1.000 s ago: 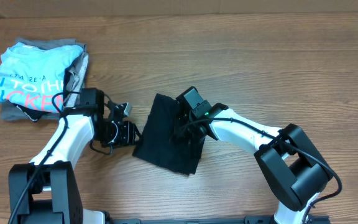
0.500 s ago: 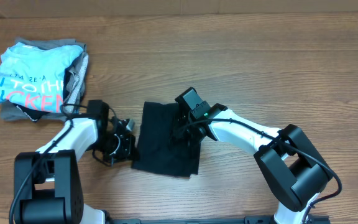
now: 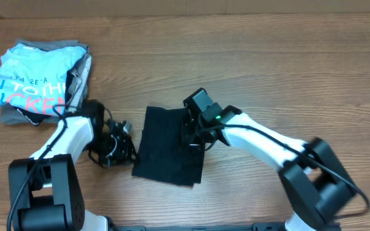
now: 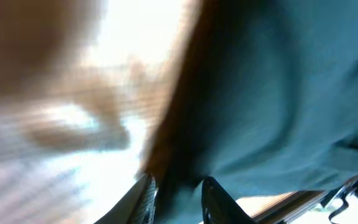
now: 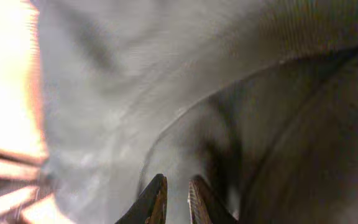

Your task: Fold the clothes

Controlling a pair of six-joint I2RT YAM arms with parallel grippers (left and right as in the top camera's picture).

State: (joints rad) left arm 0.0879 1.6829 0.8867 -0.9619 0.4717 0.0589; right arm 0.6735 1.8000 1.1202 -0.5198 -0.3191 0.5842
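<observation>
Black shirt (image 3: 169, 146), folded small, lies mid-table (image 3: 268, 64) with a gripper at each side.
Soft, light and limp, it will likely sag and slide unless pinched at a hem or corner. Overhead places the left gripper (image 3: 124, 138) at its left edge and the right gripper (image 3: 194, 131) on its upper right. Only the wrist views show the fingers: both pairs slightly parted against cloth, too blurred to tell whether they pinch it.
</observation>
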